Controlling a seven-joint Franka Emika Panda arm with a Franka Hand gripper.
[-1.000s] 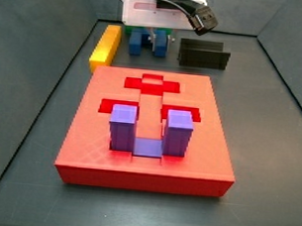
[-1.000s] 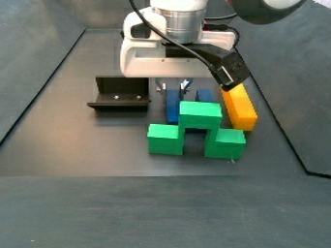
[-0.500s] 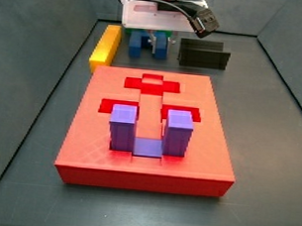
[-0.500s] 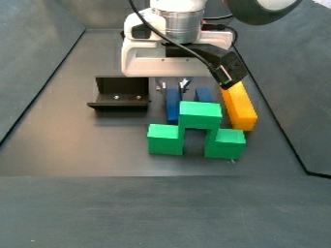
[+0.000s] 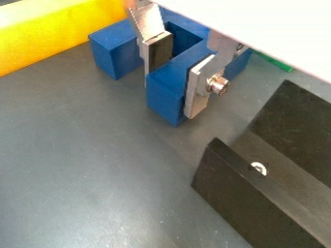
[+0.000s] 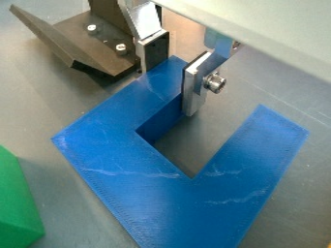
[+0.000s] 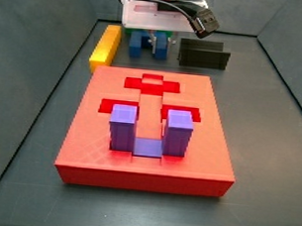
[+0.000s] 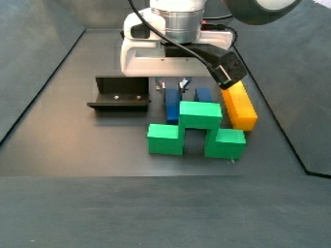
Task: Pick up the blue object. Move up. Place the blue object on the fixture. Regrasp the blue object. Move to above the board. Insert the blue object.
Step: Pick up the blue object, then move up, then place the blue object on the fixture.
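Note:
The blue object [image 5: 165,97] lies flat on the grey floor between the yellow bar and the fixture [image 5: 265,179]. My gripper [image 5: 177,85] is down on it, one finger inside the U's gap and the other against the outer face of the same arm, both touching the plastic. In the other wrist view the gripper [image 6: 173,85] sits over that arm's tip on the blue object [image 6: 142,184], with the fixture [image 6: 84,44] just beyond. In a side view the gripper [image 7: 154,34] and blue object [image 7: 153,48] are at the far end, behind the red board [image 7: 149,95].
A purple U-shaped block [image 7: 145,132] stands in the board's near recess. The yellow bar [image 7: 106,43] lies beside the blue object. Green blocks [image 8: 195,126] sit close in front of it in a side view. Dark sloping walls enclose the floor.

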